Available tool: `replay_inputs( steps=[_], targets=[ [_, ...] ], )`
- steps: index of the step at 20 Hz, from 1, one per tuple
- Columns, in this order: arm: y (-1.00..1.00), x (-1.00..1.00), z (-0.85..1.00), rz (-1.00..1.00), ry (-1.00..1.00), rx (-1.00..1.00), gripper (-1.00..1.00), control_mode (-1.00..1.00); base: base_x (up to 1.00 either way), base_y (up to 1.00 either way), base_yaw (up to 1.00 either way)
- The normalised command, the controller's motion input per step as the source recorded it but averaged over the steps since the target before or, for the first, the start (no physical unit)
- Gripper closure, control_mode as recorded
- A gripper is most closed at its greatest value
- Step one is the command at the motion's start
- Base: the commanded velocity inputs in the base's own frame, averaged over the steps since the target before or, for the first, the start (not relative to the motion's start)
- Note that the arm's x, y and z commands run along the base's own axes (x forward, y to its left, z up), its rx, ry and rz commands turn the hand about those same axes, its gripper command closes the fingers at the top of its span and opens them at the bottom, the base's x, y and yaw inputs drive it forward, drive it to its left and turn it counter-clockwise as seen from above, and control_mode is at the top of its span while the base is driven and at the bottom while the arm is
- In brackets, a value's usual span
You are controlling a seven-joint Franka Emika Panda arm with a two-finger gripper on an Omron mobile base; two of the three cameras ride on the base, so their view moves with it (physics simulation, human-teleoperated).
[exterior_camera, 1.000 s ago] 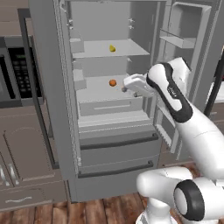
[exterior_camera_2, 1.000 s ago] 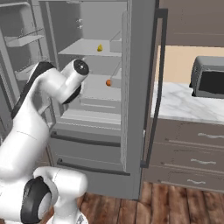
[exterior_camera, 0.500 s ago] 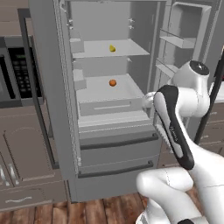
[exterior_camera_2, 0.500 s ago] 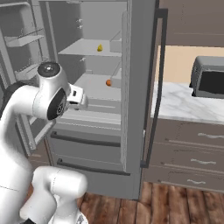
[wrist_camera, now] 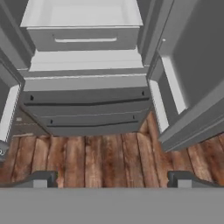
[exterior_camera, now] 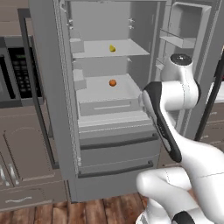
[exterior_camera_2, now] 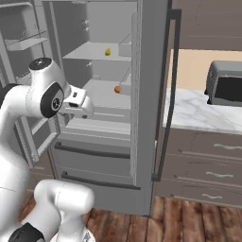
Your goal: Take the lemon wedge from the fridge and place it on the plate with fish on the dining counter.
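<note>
The fridge (exterior_camera: 46, 87) stands with both doors open. The lemon wedge (exterior_camera: 112, 48), tiny and bright yellow, lies on the upper pale shelf, also seen as the lemon wedge (exterior_camera_2: 108, 51). My gripper (exterior_camera_2: 81, 112) hangs in front of the fridge (exterior_camera_2: 151, 71), below and well left of the wedge, at about the height of the crisper bin. It points down at the fridge's two drawers (wrist_camera: 83, 94). Its fingertips (wrist_camera: 41, 179) stand wide apart, so the gripper (wrist_camera: 113, 180) is open and empty. The plate with fish and the dining counter are out of view.
A small orange ball (exterior_camera: 113, 82) sits on the shelf below the wedge. A black microwave panel (exterior_camera: 17, 70) is set in brown cabinets left of the fridge. A toaster oven (exterior_camera_2: 224, 87) stands on a marble counter (exterior_camera_2: 189, 111) to the right. Wooden floor (wrist_camera: 109, 153) lies below.
The arm has pulled back from the shelf with the orange ball. The hand has dropped lower and turned downward in front of the fridge. The jaws stayed open.
</note>
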Motion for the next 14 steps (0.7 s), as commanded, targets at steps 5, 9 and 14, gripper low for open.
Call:
replay_inputs(
  steps=[5, 9, 14],
  targets=[
    [-0.02, -0.03, 0.52, -0.01, -0.3, 0.0, -1.0, -1.0, 0.0, 0.0, 0.0],
    [0.0, -0.04, 0.16, 0.0, -0.14, 0.0, -1.0, -1.0, 0.0, 0.0, 0.0],
    [0.0, 0.0, 0.0, 0.0, 0.0, 0.0, -1.0, -1.0, 0.0, 0.0, 0.0]
  ],
)
